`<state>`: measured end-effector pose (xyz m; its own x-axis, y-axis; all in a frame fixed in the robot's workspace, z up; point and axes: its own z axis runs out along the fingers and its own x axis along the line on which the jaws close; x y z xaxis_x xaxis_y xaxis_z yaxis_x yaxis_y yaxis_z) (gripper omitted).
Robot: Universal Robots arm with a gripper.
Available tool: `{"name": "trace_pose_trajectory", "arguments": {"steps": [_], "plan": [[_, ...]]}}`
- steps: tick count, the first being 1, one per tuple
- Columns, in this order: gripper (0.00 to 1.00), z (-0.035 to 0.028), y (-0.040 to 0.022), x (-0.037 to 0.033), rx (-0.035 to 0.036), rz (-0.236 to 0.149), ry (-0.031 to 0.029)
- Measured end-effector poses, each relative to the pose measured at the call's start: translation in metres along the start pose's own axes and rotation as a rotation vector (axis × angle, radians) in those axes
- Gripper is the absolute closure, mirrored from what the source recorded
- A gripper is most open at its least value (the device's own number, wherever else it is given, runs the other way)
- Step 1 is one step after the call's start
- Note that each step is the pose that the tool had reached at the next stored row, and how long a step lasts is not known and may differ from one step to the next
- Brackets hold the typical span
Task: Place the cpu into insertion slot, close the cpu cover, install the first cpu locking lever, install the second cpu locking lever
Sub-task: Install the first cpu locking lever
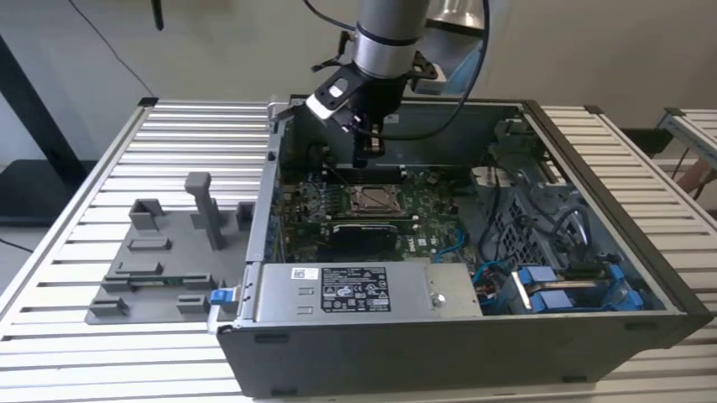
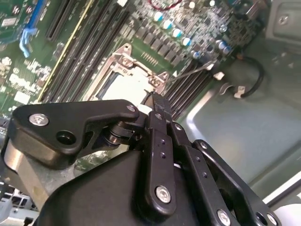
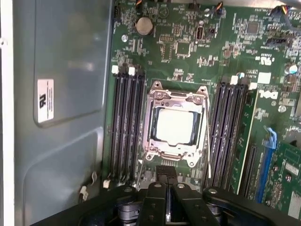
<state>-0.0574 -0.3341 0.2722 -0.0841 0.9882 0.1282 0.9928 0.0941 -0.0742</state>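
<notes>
**Arm reaching down into the open case, pincer shut just beyond the socket**

A slatted metal table (image 1: 201,126) carries an open computer case (image 1: 448,353) lying on its side. The arm (image 1: 387,34) comes down from above, near the far wall of the case. Its wrist is tilted slightly toward the exterior view's left and the tool points down at the board.

To the exterior view's left of the case a grey fixture plate (image 1: 157,269) lies on the table. Inside the case, a power-supply box (image 1: 348,290) sits along the near wall. The green motherboard (image 1: 437,227) lies flat beyond it.

The gripper (image 1: 370,155) hangs low over the board on the far side of the socket. In both wrist views its two black fingers are pressed together at the tips, with nothing seen between them (image 3: 165,173) (image 2: 158,100). I cannot tell whether they touch the board.

Dark memory slots (image 3: 127,127) flank the socket on both sides. The cpu cover (image 3: 175,97) lies flat on the socket, just beside the fingertips. The cpu (image 3: 175,126) sits in the socket, its pale metal top showing through the cover's cut-out, near the pincer but apart from it. A thin wire lever (image 3: 207,141) runs along one side of the socket.
</notes>
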Motion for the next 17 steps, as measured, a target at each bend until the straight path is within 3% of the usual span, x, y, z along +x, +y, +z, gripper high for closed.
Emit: {"name": "trace_pose_trajectory", "arguments": {"steps": [3,5,6,12,14,17], "plan": [[0.89,0.0004,-0.0044,0.0004,0.0106,0.001,0.0089],[0.89,0.0007,-0.0071,0.0006,0.0237,0.002,0.0139],[0.89,0.0008,-0.0083,0.0007,0.0319,0.003,0.016],[0.89,0.0012,-0.014,0.0012,0.0968,0.011,0.0293],[0.89,0.0013,-0.0157,0.0013,0.1106,0.012,0.0333],[0.89,0.0016,-0.018,0.0019,0.1257,0.014,0.0371]]}}
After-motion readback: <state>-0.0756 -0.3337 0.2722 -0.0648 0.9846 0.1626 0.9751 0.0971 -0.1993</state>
